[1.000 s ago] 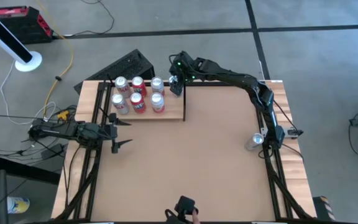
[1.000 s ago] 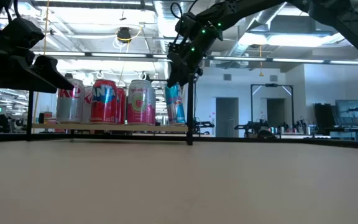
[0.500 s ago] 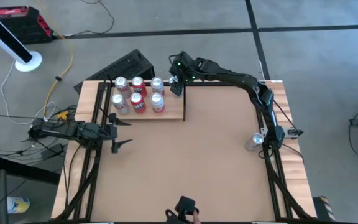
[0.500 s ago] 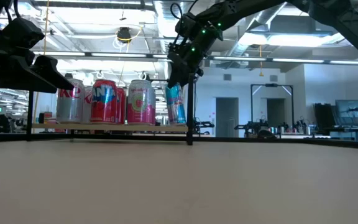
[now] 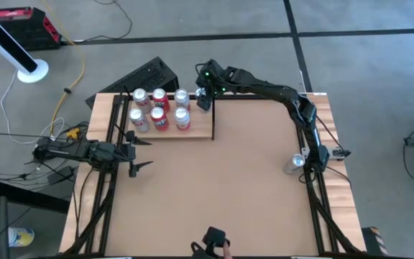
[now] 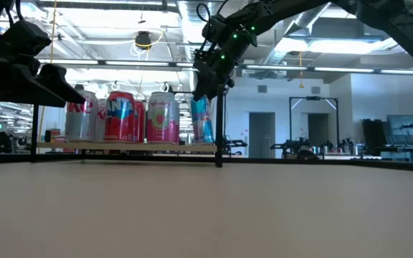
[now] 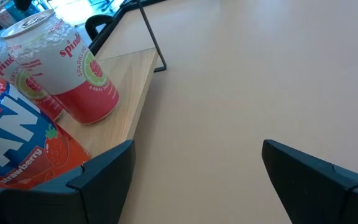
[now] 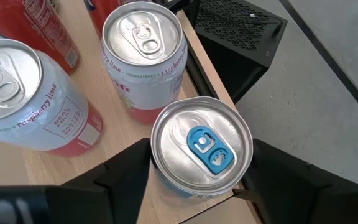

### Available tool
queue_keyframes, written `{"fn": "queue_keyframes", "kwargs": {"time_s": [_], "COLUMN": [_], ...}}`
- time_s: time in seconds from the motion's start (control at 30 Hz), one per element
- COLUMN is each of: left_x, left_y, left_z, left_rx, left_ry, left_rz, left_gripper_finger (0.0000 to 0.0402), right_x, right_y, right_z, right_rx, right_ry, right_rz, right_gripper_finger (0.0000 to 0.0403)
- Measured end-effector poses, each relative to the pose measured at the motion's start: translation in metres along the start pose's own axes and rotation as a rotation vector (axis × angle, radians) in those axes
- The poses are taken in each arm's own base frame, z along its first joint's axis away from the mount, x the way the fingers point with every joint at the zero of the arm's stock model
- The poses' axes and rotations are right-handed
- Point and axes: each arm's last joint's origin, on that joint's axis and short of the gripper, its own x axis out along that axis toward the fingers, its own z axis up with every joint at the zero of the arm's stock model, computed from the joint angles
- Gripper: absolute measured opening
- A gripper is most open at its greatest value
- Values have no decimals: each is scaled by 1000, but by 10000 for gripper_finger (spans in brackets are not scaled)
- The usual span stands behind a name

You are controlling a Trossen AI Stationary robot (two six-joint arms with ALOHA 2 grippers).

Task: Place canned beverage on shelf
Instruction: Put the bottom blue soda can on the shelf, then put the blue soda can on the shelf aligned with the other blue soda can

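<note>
The pale wooden shelf (image 5: 198, 131) stands at the table's far left and carries several red, pink and silver cans (image 5: 160, 109). At its far right corner stands the canned beverage (image 8: 202, 146), silver-topped with a blue tab and a blue wall (image 6: 201, 120). My right gripper (image 8: 199, 157) reaches over the table's far edge and slants down, one finger on each side of that can. My left gripper (image 5: 141, 151) waits open at the table's left edge, near the shelf's front, with nothing between its fingers (image 7: 194, 177). My right gripper has the canned beverage between its two fingers, which lie against opposite sides of the wall just under the rim (image 8: 160, 175). The fingers slant down from the table's far right. The can stands about upright with its base on the shelf's corner.
The shelf's thin black upright (image 6: 219, 129) rises right beside the blue can. A black perforated box (image 5: 147, 75) lies just beyond the table's far edge. A silver can (image 5: 294, 165) stands at the table's right edge, beside my right arm's base. Bare tabletop fills the middle and near side.
</note>
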Motion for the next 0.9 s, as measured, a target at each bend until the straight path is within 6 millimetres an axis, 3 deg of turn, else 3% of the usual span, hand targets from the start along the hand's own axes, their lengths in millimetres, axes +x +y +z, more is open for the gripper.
{"fn": "queue_keyframes", "kwargs": {"time_s": [0.27,0.67,0.9], "left_x": [0,0,0], "left_y": [0,0,0], "left_z": [0,0,0], "left_rx": [0,0,0], "left_ry": [0,0,0], "left_rz": [0,0,0], "left_gripper_finger": [336,336,336], "right_x": [0,-2,-36], "right_y": [0,1,9], "right_z": [1,5,15], "right_rx": [1,-8,-33], "right_ry": [-6,-52,-72], "right_rz": [-1,-6,5], "right_gripper_finger": [351,356,356]}}
